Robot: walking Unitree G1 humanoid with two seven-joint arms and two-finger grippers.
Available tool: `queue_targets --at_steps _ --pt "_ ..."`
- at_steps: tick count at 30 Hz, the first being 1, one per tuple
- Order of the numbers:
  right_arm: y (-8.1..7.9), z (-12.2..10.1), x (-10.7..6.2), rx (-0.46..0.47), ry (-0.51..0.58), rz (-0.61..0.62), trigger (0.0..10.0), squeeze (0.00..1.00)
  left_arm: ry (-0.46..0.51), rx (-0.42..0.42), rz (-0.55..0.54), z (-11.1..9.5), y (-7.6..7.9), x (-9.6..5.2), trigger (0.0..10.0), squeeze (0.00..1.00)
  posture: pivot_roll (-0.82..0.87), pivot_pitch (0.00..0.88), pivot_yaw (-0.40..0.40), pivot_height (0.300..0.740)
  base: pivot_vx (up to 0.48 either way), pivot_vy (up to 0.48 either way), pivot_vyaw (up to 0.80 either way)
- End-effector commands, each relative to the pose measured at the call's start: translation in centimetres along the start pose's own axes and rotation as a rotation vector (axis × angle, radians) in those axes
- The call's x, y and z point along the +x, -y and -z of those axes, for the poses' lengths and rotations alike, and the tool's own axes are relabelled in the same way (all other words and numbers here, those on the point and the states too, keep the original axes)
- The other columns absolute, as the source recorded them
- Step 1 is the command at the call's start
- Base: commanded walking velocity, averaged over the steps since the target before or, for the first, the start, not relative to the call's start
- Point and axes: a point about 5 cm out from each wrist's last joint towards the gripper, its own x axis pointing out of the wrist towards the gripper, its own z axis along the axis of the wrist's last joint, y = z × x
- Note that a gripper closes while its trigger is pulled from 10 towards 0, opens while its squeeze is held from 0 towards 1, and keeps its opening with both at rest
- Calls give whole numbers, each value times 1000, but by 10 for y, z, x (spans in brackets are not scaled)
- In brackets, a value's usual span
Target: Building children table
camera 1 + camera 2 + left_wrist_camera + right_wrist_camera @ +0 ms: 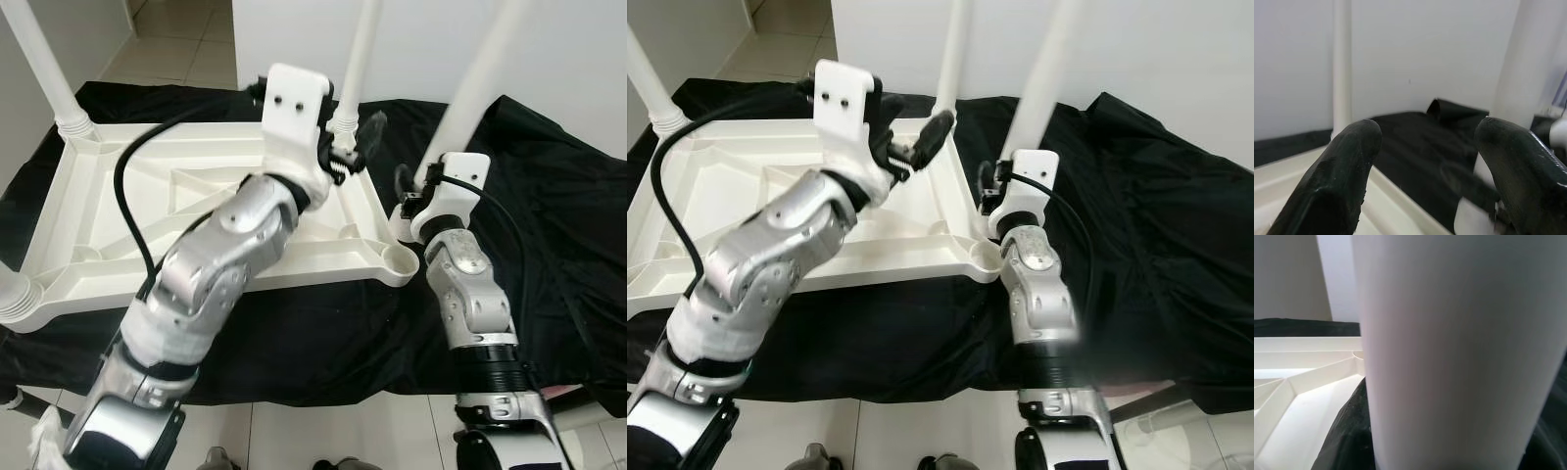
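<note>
— Where is your tabletop [196, 196] lying?
— Upside down on the black cloth [549, 225]. Your right gripper [409, 201] is clamping a white leg [470, 98] beside its near right corner; left gripper [355, 145] is hovering, fingers apart.

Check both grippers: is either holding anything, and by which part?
The right gripper holds a loose white table leg near its lower end. The left gripper is open, holding nothing.

- We see the upright far leg [357, 59] just beyond the open left tool [355, 147].
- Black cloth [558, 225] rightward lies bare.
</note>
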Motion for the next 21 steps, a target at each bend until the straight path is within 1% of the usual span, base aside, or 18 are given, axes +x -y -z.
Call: queue_targets --at_steps 1,3,4,5,6,9,11,13,14,17,21 --pt "0 -6 1 -10 41 -19 10000 0 14 23 193 2 12 -1 10000 0 -14 121 -59 740 0 0 0" --pt "1 -7 1 -11 44 -19 10000 0 12 23 190 3 12 -2 10000 0 -14 121 -59 740 0 0 0" --pt "0 -8 -1 -12 59 -46 10000 0 6 17 194 8 13 -3 10000 0 -19 117 -60 740 0 0 0" --pt "0 -8 -1 -12 59 -46 10000 0 6 17 194 8 13 -3 10000 0 -19 117 -60 740 0 0 0" --pt "-2 -9 -3 2 80 -76 10000 0 -13 7 202 15 15 -5 10000 0 -17 117 -62 740 0 0 0" --pt "-2 -7 -13 25 118 -125 10000 0 -54 17 216 34 18 -13 10000 0 -10 119 -67 740 0 0 0" --pt "-2 -7 -13 25 118 -125 10000 0 -54 17 216 34 18 -13 10000 0 -10 119 -67 740 0 0 0" --pt "0 -2 -17 34 122 -135 10000 0 -82 1 213 42 17 -18 10000 0 -11 121 -69 740 0 0 0" --pt "0 -2 -17 34 122 -135 10000 0 -82 1 213 42 17 -18 10000 0 -11 121 -69 740 0 0 0" --pt "7 8 -22 42 105 -124 10000 0 -117 22 200 52 17 -25 10000 0 -11 126 -70 740 0 0 0" --pt "12 15 -24 29 84 -114 10000 0 -130 5 213 54 17 -29 10000 0 -12 127 -68 740 0 0 0"
